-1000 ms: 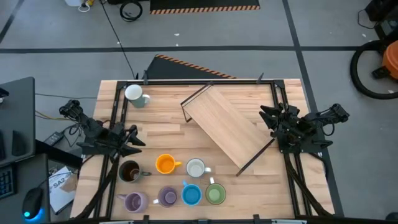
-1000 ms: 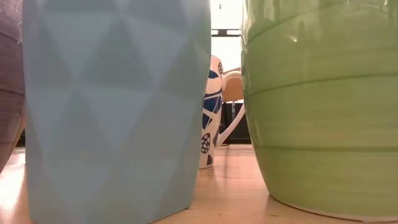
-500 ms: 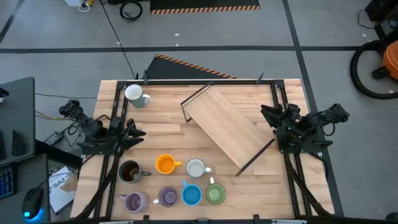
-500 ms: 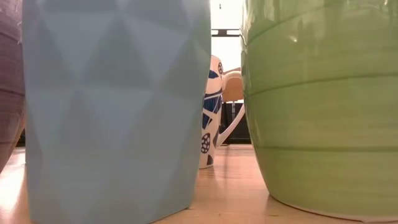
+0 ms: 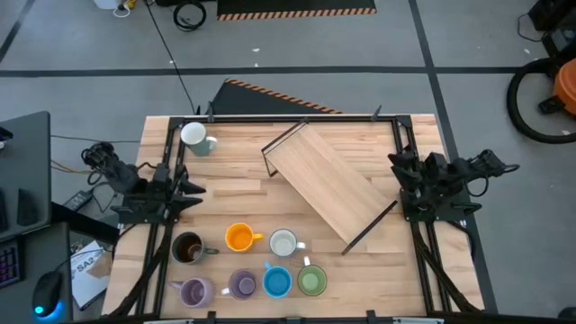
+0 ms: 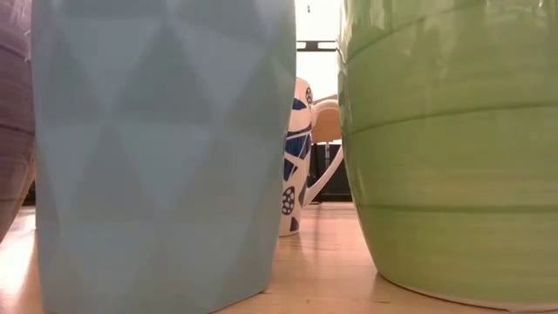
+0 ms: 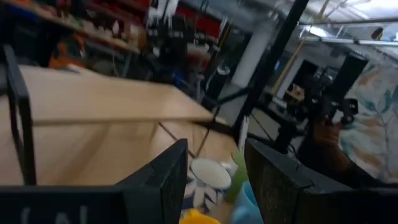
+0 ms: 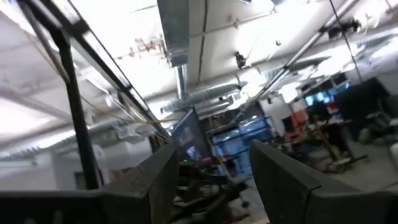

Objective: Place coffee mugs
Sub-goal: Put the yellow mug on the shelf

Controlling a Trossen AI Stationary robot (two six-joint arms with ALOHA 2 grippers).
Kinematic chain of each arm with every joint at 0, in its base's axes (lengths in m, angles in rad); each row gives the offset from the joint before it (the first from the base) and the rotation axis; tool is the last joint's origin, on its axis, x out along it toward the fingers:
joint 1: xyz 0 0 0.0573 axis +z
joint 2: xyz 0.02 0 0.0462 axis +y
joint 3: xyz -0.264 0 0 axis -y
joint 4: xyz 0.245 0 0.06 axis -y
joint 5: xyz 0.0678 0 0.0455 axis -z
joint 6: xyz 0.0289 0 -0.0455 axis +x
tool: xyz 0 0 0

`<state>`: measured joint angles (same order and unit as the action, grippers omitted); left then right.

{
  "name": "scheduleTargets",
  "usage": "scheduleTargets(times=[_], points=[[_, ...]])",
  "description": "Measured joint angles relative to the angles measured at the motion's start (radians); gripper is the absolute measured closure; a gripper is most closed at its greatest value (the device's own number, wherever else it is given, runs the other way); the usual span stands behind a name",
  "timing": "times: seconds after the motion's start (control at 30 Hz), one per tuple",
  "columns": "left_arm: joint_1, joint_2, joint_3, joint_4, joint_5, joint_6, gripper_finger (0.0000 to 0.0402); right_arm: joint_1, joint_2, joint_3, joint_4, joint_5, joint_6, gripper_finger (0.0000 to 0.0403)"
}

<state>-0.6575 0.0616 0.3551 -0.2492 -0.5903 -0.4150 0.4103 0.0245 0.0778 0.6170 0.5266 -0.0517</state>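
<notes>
Several coffee mugs stand on their bases near the table's front edge: dark brown, orange, white patterned, two purple, blue and green. A pale mug stands alone at the far left. The low view is filled by the blue mug and the green mug. My left gripper hovers open at the left edge, pointing level toward the white mug. My right gripper hovers open at the right edge, tipped up toward the ceiling.
A wooden shelf board with a black metal frame lies slanted across the table's middle, between the two arms. Black rails run along the table's left and right sides. A bare strip of tabletop lies between the shelf and the mugs.
My left gripper has risen and moved a little toward the table's far side, staying open. My right gripper has tipped upward and pulled slightly toward the right edge, also open. The mugs and the shelf have stayed in place.
</notes>
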Motion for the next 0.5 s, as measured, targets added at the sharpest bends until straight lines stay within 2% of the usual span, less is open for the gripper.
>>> scheduleTargets(times=[0.23,0.37,0.5], points=[[0.000,0.243,0.113,-0.104,0.040,-0.148,0.0235,0.000,0.108,0.144,-0.194,0.140,-0.027,0.0200],[0.006,0.381,0.226,-0.278,0.000,-0.262,0.0235,0.000,0.176,0.243,-0.330,0.213,-0.033,0.0200],[0.065,0.483,0.337,-0.456,-0.030,-0.392,0.0235,0.000,0.238,0.313,-0.440,0.250,-0.008,0.0200]])
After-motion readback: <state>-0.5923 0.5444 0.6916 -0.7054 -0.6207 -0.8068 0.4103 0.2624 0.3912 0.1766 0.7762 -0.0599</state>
